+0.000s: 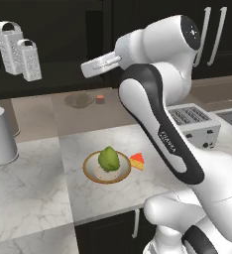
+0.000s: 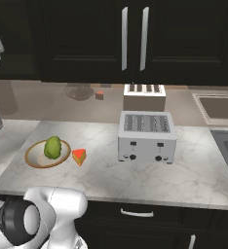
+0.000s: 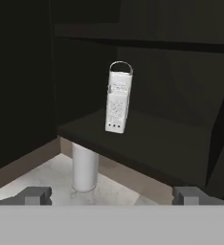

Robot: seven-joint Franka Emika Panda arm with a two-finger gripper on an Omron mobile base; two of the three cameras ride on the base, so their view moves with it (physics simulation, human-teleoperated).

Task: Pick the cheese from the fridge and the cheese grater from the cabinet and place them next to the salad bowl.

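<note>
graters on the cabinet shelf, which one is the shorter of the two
The cheese grater on the right in the left base view is the shorter; the taller grater stands beside it on the left, further back on the dark shelf.

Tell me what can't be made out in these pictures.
- Left base view: the arm covers part of the toaster.
- Hand view: one grater shows on the shelf; which of the two, unclear.
</note>
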